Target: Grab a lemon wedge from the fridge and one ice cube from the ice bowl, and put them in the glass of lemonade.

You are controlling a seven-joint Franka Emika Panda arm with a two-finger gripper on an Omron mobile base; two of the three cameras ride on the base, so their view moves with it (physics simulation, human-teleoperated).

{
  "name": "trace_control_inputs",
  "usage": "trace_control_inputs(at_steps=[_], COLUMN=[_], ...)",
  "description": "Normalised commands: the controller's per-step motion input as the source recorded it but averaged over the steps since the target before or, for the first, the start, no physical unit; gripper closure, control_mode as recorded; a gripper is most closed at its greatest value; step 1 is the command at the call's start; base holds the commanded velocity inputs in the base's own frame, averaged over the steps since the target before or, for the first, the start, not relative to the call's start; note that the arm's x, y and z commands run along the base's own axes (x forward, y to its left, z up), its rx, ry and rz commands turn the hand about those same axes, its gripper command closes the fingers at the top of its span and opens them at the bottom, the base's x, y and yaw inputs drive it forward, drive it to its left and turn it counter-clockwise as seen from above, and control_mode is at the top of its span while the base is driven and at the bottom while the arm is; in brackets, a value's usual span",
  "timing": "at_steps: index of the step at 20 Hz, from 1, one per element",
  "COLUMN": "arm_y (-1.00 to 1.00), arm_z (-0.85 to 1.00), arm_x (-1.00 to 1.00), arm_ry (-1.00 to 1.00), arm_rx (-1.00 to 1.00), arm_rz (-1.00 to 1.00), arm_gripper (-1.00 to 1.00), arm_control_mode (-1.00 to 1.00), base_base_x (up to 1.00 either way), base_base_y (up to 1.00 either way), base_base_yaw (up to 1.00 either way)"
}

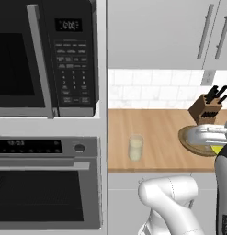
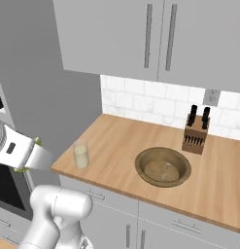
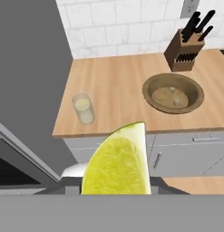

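My gripper [image 3: 115, 188] is shut on the lemon wedge [image 3: 117, 161], a bright yellow crescent that looms at the bottom of the hand view and hides the fingertips. A sliver of the lemon wedge [image 1: 217, 149] shows under my hand at the right edge of the left base view. The glass of lemonade [image 3: 83, 108] [image 1: 136, 148] [image 2: 81, 154] stands upright near the counter's front left corner. To its right lies the ice bowl [image 3: 149, 88] [image 2: 141, 163] [image 1: 186, 137], brown and round, with small ice cubes [image 3: 177, 102] [image 2: 164, 178] inside. The fridge is out of view.
A wooden knife block [image 3: 183, 47] [image 2: 196, 133] [image 1: 206, 110] stands behind the bowl against the tiled wall. Left of the counter a tall column holds a microwave [image 1: 46, 55] above an oven [image 1: 46, 183]. Pale wall cabinets [image 2: 141, 39] hang overhead.
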Motion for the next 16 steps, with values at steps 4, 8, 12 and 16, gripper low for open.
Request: trace_control_inputs(at_steps=[4, 8, 12, 16], arm_y=[0.0, 0.0, 0.0, 0.0], arm_z=[0.0, 0.0, 0.0, 0.0], arm_x=[0.0, 0.0, 0.0, 0.0], arm_ry=[0.0, 0.0, 0.0, 0.0], arm_rx=[0.0, 0.0, 0.0, 0.0], arm_rz=[0.0, 0.0, 0.0, 0.0], arm_gripper=[1.0, 1.0, 1.0, 1.0], arm_control_mode=[1.0, 1.0, 1.0, 1.0], base_base_x=[0.48, 0.03, -0.1, -0.09], base_base_y=[-0.88, -1.0, -1.0, -0.86], base_base_yaw=[-0.31, -0.24, -0.13, -0.02])
